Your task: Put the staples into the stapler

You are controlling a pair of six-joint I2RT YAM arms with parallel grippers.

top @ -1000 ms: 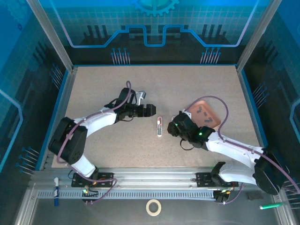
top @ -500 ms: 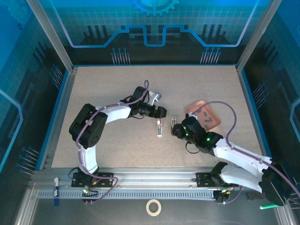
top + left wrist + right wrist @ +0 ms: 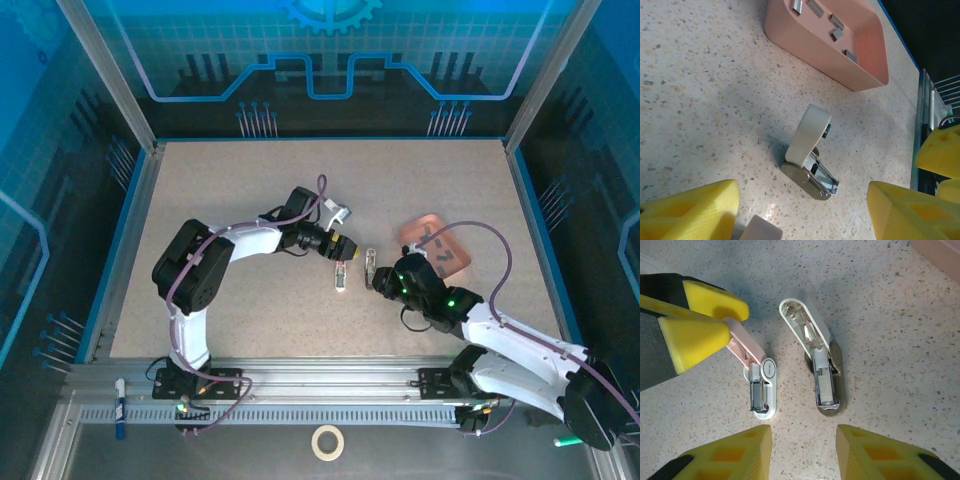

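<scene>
Jaws of the left gripper (image 3: 737,320) are spread around the pink rear arm of the white mini stapler (image 3: 763,390), which lies on the table (image 3: 230,190) beside an opened metal-based stapler (image 3: 821,371). The right gripper (image 3: 802,450) is held apart, empty. Staples (image 3: 837,22) are seen in the pink tray (image 3: 815,65).

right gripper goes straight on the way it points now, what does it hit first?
Likely the open white-lidded stapler, just ahead of the right gripper and a bit right of centre. The pink-and-white stapler lies left of that line. Depth is unclear.
</scene>
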